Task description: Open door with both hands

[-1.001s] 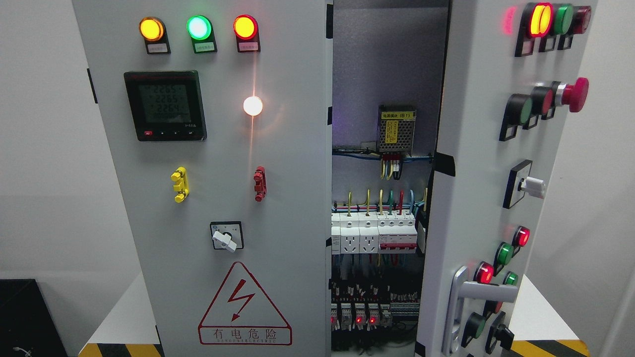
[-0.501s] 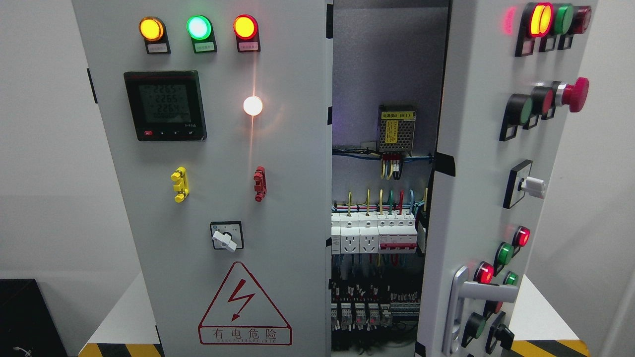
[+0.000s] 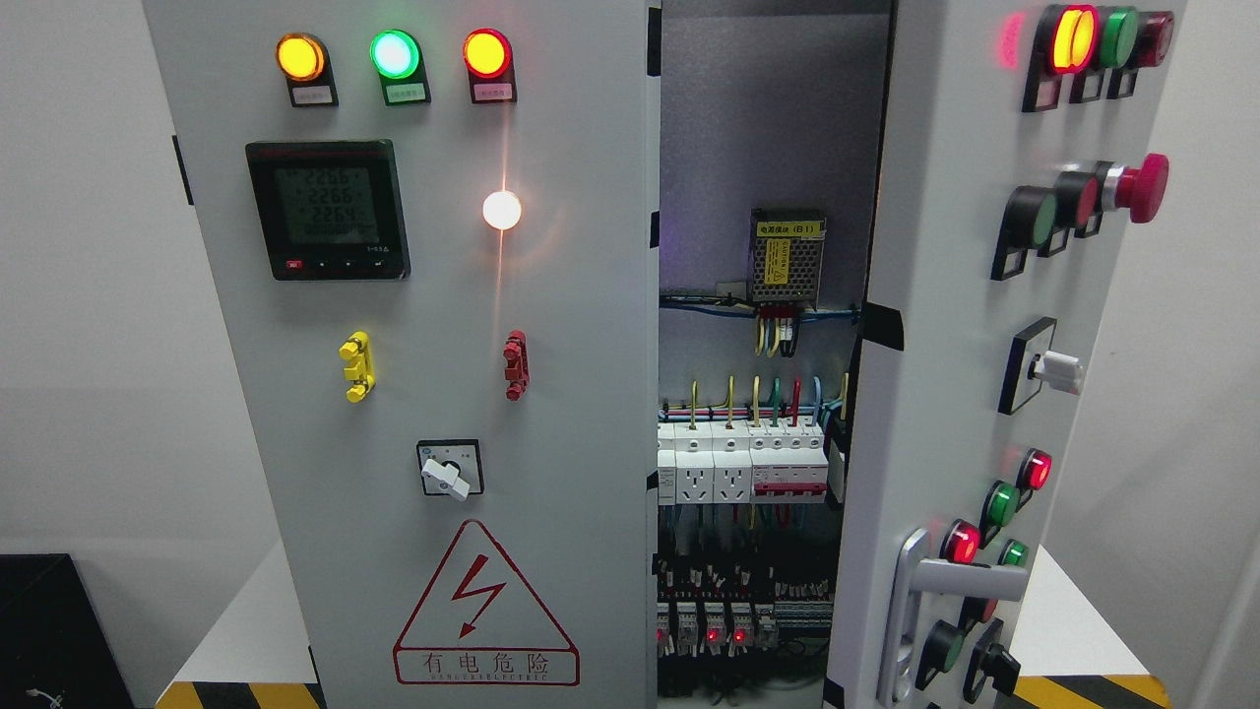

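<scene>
A grey electrical cabinet fills the head view. Its right door (image 3: 945, 325) stands swung outward, so I see it at an angle, with a silver lever handle (image 3: 925, 591) near its lower edge. The left door (image 3: 443, 295) faces me flat, carrying three lit lamps, a digital meter (image 3: 328, 209) and a lightning warning triangle (image 3: 484, 609). Between the doors a gap shows the inside (image 3: 753, 394): a power supply, breakers, coloured wires and relays with red lights. No arm or hand of mine is visible.
The cabinet stands on a white table (image 3: 241, 615) with yellow-black hazard tape along its front edge. A black box (image 3: 49, 630) sits at the lower left. A red mushroom button (image 3: 1142, 187) and a white selector knob (image 3: 1058, 372) stick out from the right door.
Nothing in view has moved; only the meter digits and the small red relay lights at the bottom flicker.
</scene>
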